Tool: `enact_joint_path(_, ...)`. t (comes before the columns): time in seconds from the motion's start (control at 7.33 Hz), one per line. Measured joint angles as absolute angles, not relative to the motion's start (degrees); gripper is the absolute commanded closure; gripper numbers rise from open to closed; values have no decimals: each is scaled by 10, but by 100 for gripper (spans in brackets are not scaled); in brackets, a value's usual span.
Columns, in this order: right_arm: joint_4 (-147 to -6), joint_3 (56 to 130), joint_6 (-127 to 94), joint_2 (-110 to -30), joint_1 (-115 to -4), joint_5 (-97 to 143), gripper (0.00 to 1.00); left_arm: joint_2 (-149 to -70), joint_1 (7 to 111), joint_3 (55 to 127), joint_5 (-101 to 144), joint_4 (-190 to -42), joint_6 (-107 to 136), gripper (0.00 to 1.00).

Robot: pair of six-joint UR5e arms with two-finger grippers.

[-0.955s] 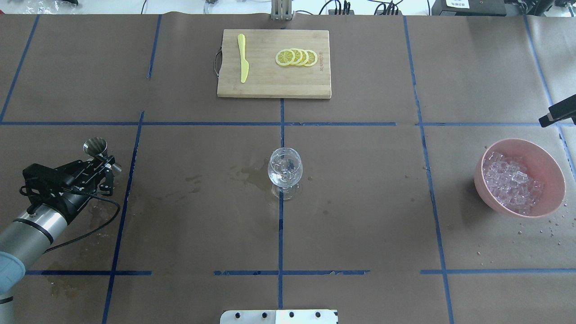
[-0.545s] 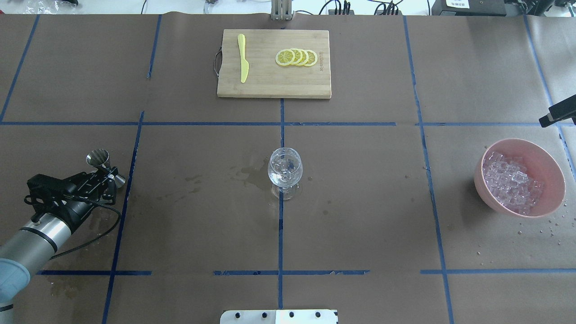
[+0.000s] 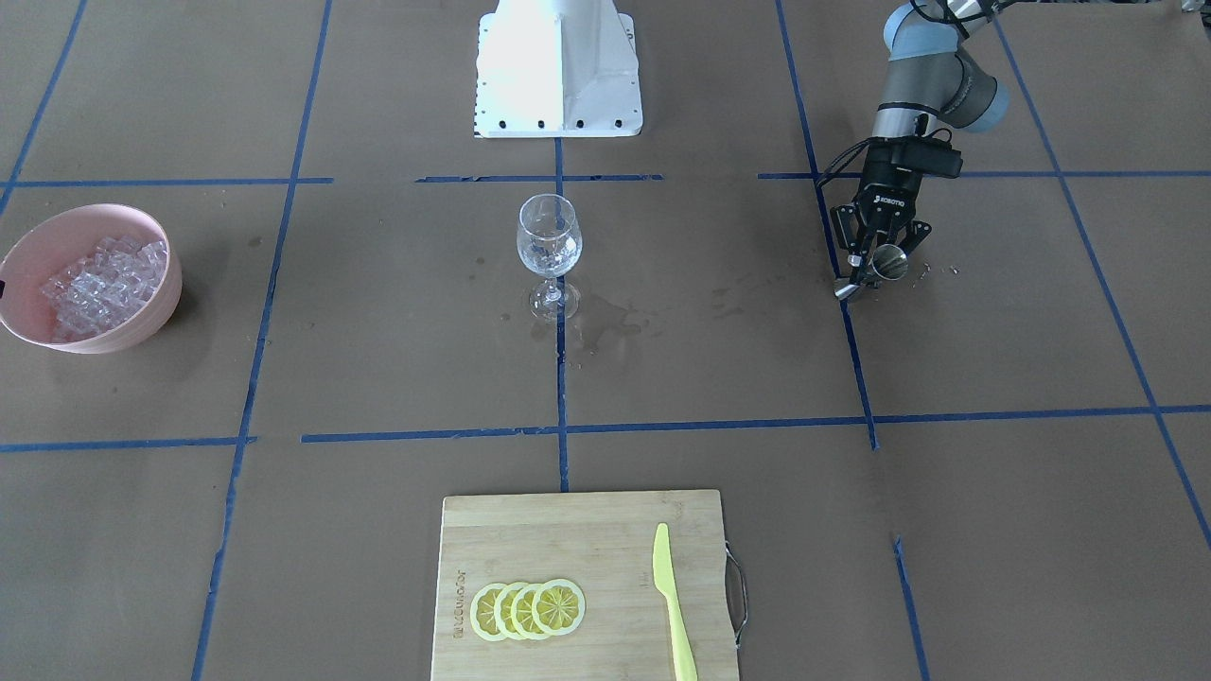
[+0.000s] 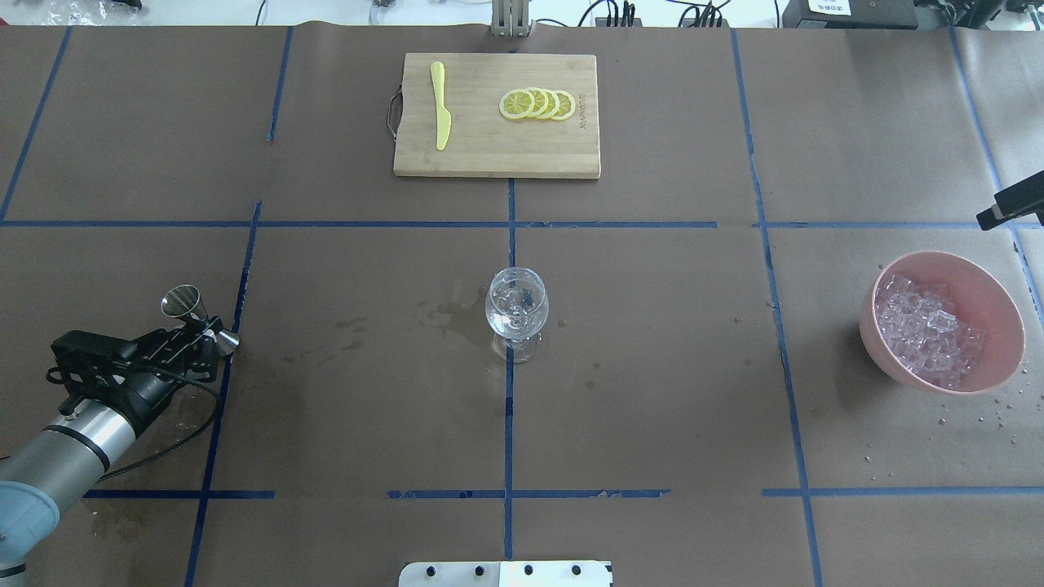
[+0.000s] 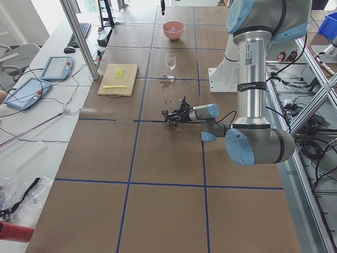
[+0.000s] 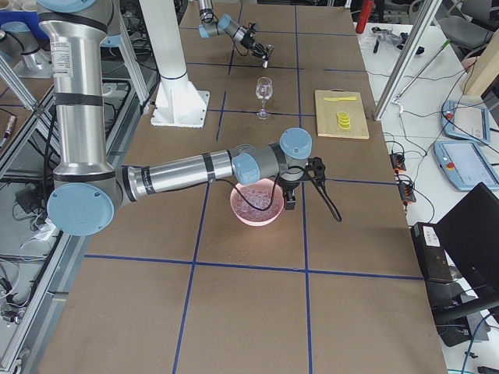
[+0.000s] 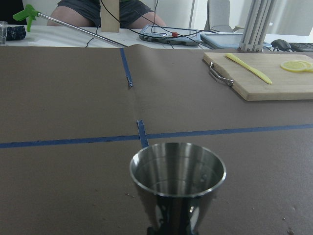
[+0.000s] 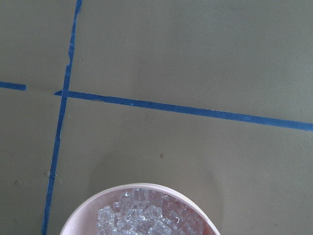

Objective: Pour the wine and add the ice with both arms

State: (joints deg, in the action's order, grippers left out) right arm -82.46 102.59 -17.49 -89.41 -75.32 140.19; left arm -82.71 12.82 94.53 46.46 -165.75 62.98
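My left gripper is shut on a steel jigger and holds it tilted, low over the table's left side; both also show in the front view, gripper and jigger. The left wrist view shows the jigger's open cup. A clear wine glass stands at the table's middle. The ice fills a pink bowl at the right. The right gripper hangs above the bowl's far rim; it is open. The right wrist view shows ice below.
A wooden cutting board at the far middle carries lemon slices and a yellow knife. Wet stains lie left of the glass. The white robot base stands at the near edge.
My left gripper has drawn back toward the robot and slightly right with the jigger still in it. The glass, the bowl and the right arm have not moved.
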Motion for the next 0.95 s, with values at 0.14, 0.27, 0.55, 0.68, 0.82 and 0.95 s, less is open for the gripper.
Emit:
enact_joint_path(0.14,-825,1026,-175,-894,-753,1402,0,-825,128,946,461,-1658,630,100)
enact_joint_path(0.27,-825,1026,-175,-894,-753,1402,0,-822,128,948,452,-1658,628,100)
enact_joint_path(0.55,-824,1026,-175,-894,-753,1402,0,-815,125,948,434,-1658,623,100)
enact_joint_path(0.68,-824,1025,-175,-894,-753,1402,0,-815,122,949,431,-1657,623,100)
enact_joint_path(0.82,-825,1025,-175,-894,-753,1402,0,-815,119,949,430,-1657,622,100)
enact_joint_path(0.95,-825,1025,-175,-894,-753,1402,0,-815,116,950,429,-1657,622,100)
